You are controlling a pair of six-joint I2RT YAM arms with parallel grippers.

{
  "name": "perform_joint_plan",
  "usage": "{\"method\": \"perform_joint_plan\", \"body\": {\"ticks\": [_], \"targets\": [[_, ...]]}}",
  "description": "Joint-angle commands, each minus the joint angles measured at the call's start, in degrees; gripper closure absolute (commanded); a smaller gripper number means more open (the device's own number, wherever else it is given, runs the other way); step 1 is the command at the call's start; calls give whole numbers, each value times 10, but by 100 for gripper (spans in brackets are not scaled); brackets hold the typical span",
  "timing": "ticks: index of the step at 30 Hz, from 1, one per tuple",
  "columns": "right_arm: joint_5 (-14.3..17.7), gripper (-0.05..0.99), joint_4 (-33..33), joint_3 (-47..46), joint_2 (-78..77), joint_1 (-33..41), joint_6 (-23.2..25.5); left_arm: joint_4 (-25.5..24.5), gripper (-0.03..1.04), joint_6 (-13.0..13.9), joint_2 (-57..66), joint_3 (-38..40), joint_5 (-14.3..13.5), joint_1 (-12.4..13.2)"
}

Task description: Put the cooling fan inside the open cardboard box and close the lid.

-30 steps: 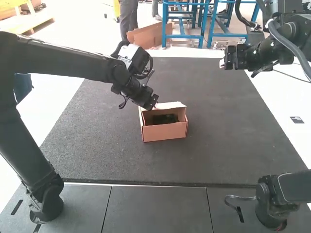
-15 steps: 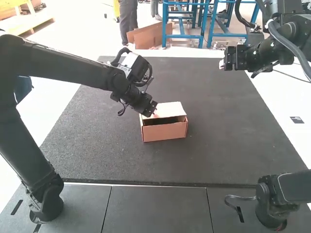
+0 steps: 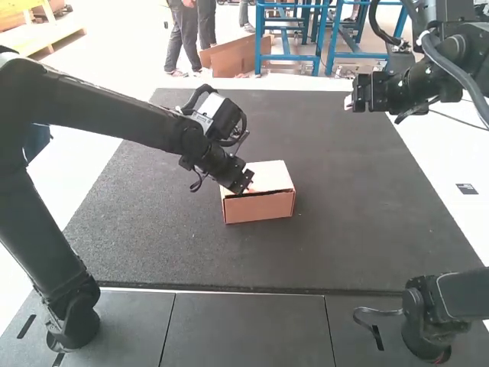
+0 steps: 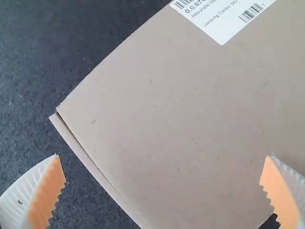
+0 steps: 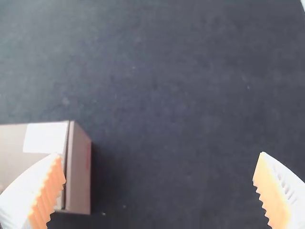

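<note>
Box (image 3: 257,195) of plain brown cardboard sits in the middle of the mat (image 3: 344,229), lid (image 4: 181,119) nearly closed. The left gripper (image 3: 243,182) is at its top left edge, fingers (image 4: 43,195) spread wide, grasping nothing. A white label (image 4: 224,14) with barcodes and small print is on the lid. Well apart, the right gripper (image 3: 355,93) hangs above the mat's far right, fingers apart, empty.
</note>
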Motion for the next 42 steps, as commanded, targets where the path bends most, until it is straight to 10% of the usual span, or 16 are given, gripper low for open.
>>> {"method": "perform_joint_plan", "body": {"ticks": [1, 21, 32, 42], "targets": [[-9, 3, 2, -5, -4, -8, 5, 10, 4, -1, 8, -9, -5, -6], [-11, 3, -1, -3, -4, -8, 5, -8, 4, 1, -44, 52, -24, 6], [-66, 3, 67, -24, -26, -8, 20, 4, 4, -29, -171, 130, 37, 56], [-61, 3, 237, -164, -147, -8, 18, 181, 4, -28, -352, -63, 30, 53]]}}
